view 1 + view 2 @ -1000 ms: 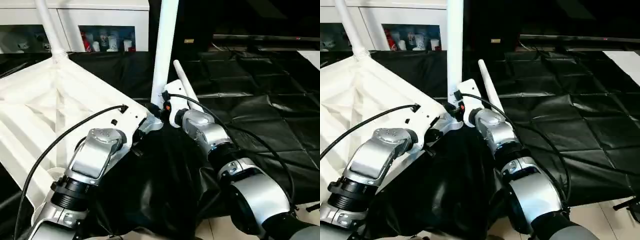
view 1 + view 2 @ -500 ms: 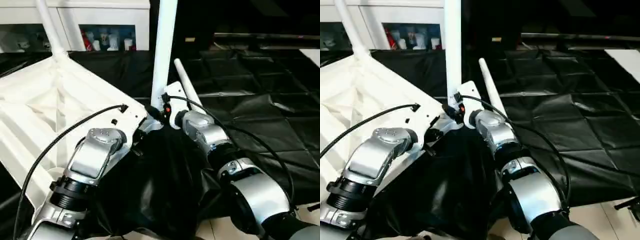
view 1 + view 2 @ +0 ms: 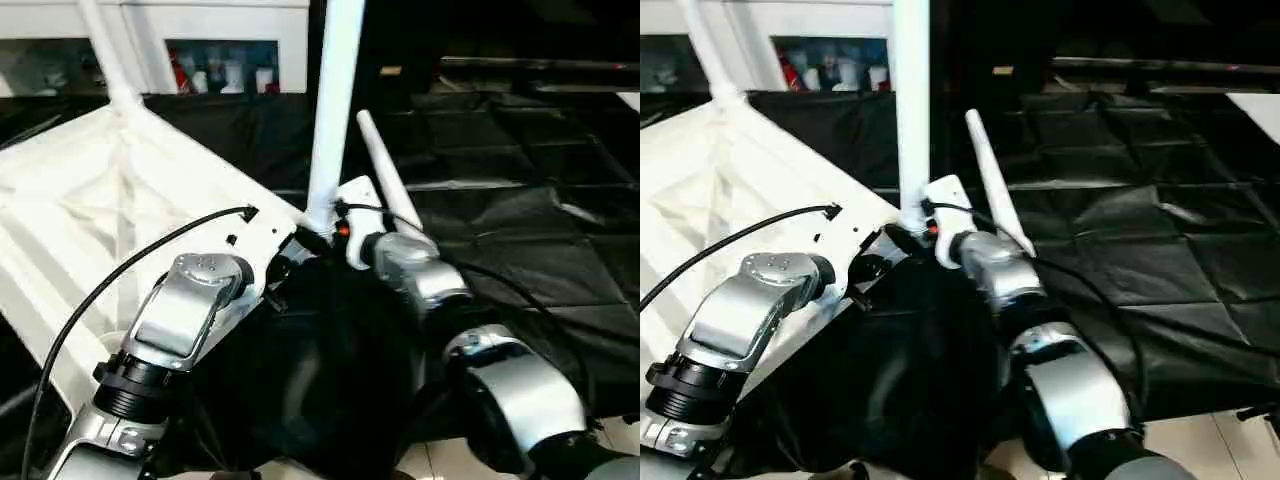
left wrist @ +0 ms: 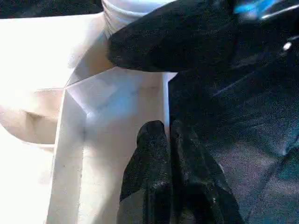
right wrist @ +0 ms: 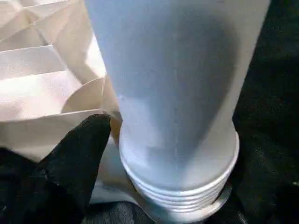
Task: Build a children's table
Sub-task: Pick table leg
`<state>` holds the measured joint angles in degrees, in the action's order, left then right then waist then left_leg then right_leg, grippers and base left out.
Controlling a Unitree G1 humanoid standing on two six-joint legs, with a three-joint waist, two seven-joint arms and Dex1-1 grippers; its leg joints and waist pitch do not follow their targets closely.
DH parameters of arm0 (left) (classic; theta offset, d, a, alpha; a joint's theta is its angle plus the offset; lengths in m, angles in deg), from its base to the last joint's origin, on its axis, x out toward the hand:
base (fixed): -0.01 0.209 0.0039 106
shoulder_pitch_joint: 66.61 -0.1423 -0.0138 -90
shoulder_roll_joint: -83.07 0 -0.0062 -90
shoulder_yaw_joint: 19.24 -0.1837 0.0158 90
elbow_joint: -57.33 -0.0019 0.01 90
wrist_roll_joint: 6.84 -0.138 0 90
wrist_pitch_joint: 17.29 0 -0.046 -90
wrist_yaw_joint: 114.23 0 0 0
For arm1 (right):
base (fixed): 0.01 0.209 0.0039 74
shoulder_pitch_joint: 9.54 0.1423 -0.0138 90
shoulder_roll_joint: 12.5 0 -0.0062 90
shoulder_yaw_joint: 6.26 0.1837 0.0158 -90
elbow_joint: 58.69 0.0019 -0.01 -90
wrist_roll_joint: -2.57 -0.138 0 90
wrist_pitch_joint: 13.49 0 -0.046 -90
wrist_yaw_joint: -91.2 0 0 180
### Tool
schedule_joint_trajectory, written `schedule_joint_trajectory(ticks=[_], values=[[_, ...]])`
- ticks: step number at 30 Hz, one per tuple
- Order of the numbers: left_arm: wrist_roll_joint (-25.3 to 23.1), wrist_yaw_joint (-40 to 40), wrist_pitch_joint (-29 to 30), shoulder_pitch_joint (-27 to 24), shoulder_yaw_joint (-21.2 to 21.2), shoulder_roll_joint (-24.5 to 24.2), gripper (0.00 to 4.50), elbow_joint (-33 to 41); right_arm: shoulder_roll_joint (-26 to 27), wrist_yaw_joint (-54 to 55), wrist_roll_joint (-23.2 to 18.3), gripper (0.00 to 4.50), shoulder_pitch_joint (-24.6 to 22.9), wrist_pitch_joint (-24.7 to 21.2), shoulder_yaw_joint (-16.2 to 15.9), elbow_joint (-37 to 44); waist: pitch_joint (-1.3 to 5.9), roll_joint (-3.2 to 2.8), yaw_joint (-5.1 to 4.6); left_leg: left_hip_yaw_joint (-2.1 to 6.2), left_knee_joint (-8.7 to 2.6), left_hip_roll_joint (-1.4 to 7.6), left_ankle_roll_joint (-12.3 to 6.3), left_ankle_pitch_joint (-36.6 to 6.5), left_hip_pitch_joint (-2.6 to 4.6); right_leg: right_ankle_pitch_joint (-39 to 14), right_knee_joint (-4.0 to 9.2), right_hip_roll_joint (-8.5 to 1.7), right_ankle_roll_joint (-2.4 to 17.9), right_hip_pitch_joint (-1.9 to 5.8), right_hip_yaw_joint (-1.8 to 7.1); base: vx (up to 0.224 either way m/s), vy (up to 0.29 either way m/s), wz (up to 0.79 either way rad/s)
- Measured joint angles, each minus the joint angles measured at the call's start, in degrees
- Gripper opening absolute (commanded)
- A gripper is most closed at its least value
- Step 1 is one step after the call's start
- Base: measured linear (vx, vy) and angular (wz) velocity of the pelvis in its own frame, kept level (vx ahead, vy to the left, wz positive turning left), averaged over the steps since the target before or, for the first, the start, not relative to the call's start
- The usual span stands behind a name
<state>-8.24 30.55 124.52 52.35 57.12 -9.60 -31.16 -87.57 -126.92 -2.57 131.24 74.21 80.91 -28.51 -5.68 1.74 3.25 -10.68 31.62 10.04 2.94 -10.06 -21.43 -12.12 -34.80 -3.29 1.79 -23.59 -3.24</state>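
Note:
The children's table top lies upside down and tilted on the left, ribbed underside up. One white leg stands in its far corner. A second leg stands upright in the near corner, its threaded end at the socket. Behind my right wrist a third leg lies loose on the cloth. My right gripper is open around the near leg's base, with one black finger beside it. My left gripper is shut on the top's rim close to that corner.
The black-draped work table stretches away to the right. A white glass-door cabinet stands at the back. A black cable arcs over my left forearm. Pale floor tiles show below the cloth's edge.
The whole picture has shifted a little, so the camera moved. My right forearm has shifted slightly at the near leg's base. The table top and legs stand as before.

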Motion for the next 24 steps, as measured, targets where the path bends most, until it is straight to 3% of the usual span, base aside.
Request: schedule_joint_trajectory(ticks=[4,13,18,24], values=[[0.61,-1.74,-1.59,-0.38,-0.24,-1.09,0.0,0.42,-2.65,-5.73,-0.53,4.0,-2.62,-1.0,-0.38,4.63,-0.01,-0.02,0.35,0.3,0.72,0.14,-0.2,-0.11,-0.81,-0.01,-0.34,0.0,0.02,-0.47,-0.36,0.0,0.0,0.0],[1.75,-7.2,-7.19,-1.6,-1.48,-5.28,0.0,-0.73,-8.41,-17.23,-1.54,4.0,-8.0,-3.83,-3.49,18.33,-0.01,-0.02,0.75,0.45,1.52,0.27,-0.24,-0.13,-0.81,0.03,-0.97,-0.03,0.08,-0.34,-0.44,0.0,0.0,0.0],[2.31,-10.69,-9.22,-1.98,-2.51,-7.19,0.0,-0.76,-10.59,-19.9,-1.96,4.0,-10.8,-6.69,-4.34,23.42,-0.03,-0.06,2.05,0.47,1.89,0.36,-0.21,-0.11,-0.83,0.03,-1.26,-0.03,0.08,-0.29,-0.46,0.0,0.0,0.0],[2.93,-12.4,-9.35,-2.09,-2.81,-7.93,0.0,-0.76,-10.57,-20.53,-3.13,3.86,-12.32,-9.72,-4.38,26.13,-0.03,-0.06,2.07,0.5,2.11,0.36,-0.21,-0.12,-0.81,0.11,-1.33,-0.05,0.12,-0.17,-0.46,0.0,0.0,0.0]])
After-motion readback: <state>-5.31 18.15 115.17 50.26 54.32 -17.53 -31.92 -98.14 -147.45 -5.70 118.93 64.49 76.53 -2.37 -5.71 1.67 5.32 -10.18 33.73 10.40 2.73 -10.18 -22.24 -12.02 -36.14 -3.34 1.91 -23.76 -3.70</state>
